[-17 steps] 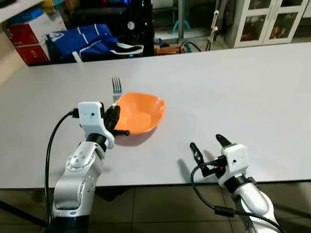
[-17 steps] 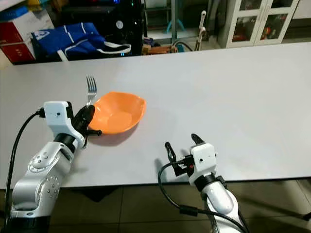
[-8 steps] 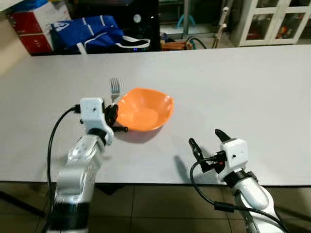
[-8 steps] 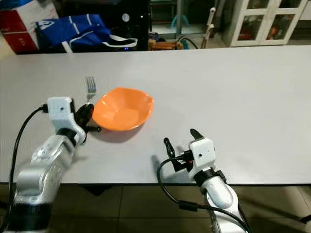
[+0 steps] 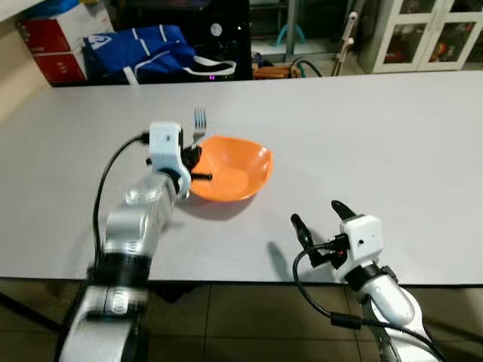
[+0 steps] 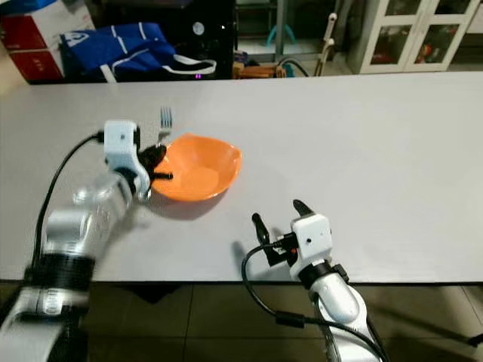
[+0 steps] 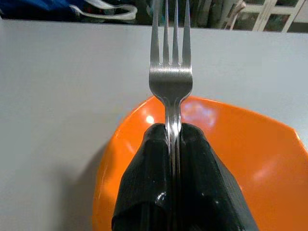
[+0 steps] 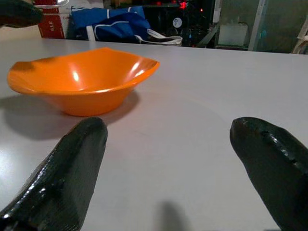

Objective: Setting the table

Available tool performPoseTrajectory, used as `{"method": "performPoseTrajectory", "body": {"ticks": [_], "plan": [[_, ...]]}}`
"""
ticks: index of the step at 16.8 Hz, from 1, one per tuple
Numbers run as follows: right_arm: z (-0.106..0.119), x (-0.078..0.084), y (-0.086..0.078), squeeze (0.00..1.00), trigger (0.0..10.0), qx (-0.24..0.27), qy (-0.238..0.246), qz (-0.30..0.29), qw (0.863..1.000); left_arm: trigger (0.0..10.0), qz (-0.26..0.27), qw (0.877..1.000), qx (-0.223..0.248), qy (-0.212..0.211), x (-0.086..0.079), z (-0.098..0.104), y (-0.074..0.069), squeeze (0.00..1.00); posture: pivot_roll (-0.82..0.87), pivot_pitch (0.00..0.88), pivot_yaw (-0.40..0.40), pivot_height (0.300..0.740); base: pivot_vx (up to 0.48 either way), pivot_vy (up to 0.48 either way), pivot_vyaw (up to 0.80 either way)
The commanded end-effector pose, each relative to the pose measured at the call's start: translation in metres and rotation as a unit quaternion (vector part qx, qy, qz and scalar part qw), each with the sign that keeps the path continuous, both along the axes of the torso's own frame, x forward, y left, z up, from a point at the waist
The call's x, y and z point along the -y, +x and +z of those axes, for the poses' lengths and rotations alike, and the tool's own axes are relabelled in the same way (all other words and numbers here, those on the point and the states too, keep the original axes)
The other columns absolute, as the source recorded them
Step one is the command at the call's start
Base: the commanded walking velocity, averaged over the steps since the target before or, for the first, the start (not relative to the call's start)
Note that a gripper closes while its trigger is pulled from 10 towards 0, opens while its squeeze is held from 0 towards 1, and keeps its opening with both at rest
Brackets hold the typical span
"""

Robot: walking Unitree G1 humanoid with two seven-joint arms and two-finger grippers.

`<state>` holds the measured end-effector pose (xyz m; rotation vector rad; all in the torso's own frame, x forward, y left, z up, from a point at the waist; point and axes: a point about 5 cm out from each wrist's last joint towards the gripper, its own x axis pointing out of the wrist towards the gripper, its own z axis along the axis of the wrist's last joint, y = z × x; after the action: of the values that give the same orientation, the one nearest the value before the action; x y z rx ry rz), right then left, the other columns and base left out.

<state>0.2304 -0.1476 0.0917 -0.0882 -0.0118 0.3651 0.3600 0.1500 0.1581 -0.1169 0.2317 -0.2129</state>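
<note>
1. Orange bowl (image 5: pixel 230 169) on white table (image 5: pixel 392 136); left gripper (image 5: pixel 190 164) at its 9 o'clock rim, clamped on steel fork (image 7: pixel 171 82), tines up.
2. Right gripper (image 5: pixel 321 226) spread wide, idle, 5 o'clock of bowl.
3. Step: placing fork. Next: lower it flat beside bowl, release.

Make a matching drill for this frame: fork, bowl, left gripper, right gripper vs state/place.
1. fork
2. orange bowl
3. left gripper
4. right gripper

a. open, holding nothing, near the table's front edge
b. resting on the white table
c. shut on the handle
d. held with tines pointing up, at the bowl's rim

Pairs: 1-d, 2-b, 3-c, 4-a
</note>
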Motion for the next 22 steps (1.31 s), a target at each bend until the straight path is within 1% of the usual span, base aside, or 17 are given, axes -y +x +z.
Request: {"method": "performPoseTrajectory", "body": {"ticks": [1,3,4,5,7,8,11,17,18,19,21,22], "plan": [[0.002,0.0,0.002,0.0,10.0,0.001,-0.001,0.0,1.0,10.0,-0.002,1.0,-0.011,0.001,-0.004,0.002,0.006,0.0,-0.27,0.0,0.12,0.74,0.0,0.0,0.0],[0.002,0.0,0.001,0.0,10.0,0.0,-0.002,-0.001,1.0,10.0,-0.007,1.0,-0.022,-0.001,-0.001,0.007,0.018,0.0,-0.28,0.0,0.125,0.74,0.0,0.0,0.0],[0.001,0.0,0.0,0.0,10.0,0.0,-0.002,-0.002,1.0,10.0,-0.013,0.999,-0.035,0.0,0.001,0.007,0.022,0.0,-0.28,0.0,0.125,0.74,0.0,0.0,0.0],[0.001,0.0,0.0,0.0,10.0,-0.001,-0.003,-0.003,1.0,10.0,-0.025,0.998,-0.061,-0.002,0.004,0.007,0.026,0.0,-0.28,0.0,0.127,0.74,0.0,0.0,0.0],[0.001,0.0,-0.001,0.0,10.0,-0.001,-0.003,-0.004,1.0,10.0,-0.025,0.996,-0.09,-0.001,0.006,0.004,0.03,0.0,-0.29,0.0,0.132,0.74,0.0,0.0,0.0],[0.0,0.0,-0.002,0.0,10.0,-0.001,-0.003,-0.004,1.0,10.0,-0.029,0.994,-0.108,-0.005,0.008,0.002,0.032,0.0,-0.29,0.0,0.136,0.74,0.0,0.0,0.0],[-0.001,-0.001,-0.005,0.0,10.0,-0.003,-0.003,-0.004,1.0,10.0,-0.035,0.991,-0.13,-0.015,0.013,0.002,0.035,0.0,-0.3,0.0,0.14,0.74,0.0,0.0,0.0],[-0.002,-0.002,-0.008,0.0,10.0,-0.006,-0.003,-0.002,1.0,10.0,-0.039,0.988,-0.147,-0.018,0.016,0.001,0.038,0.0,-0.3,0.0,0.144,0.74,0.0,0.0,0.0],[-0.002,-0.003,-0.008,0.0,10.0,-0.006,-0.004,-0.002,1.0,10.0,-0.041,0.988,-0.15,-0.017,0.018,0.0,0.038,0.13,-0.3,0.0,0.145,0.74,0.0,0.0,0.0],[-0.002,-0.003,-0.007,0.0,10.0,-0.005,-0.004,-0.002,1.0,10.0,-0.044,0.987,-0.153,-0.016,0.019,-0.001,0.038,0.89,-0.3,0.0,0.146,0.74,0.0,0.0,0.0],[-0.001,-0.004,-0.007,0.0,10.0,-0.004,-0.004,-0.001,1.0,10.0,-0.046,0.987,-0.155,-0.014,0.02,-0.001,0.037,0.88,-0.3,0.0,0.148,0.74,0.0,0.0,0.0],[-0.001,-0.004,-0.007,0.0,10.0,-0.004,-0.004,-0.001,1.0,10.0,-0.046,0.987,-0.156,-0.013,0.02,-0.002,0.038,0.91,-0.3,0.0,0.149,0.74,0.0,0.0,0.0]]}}
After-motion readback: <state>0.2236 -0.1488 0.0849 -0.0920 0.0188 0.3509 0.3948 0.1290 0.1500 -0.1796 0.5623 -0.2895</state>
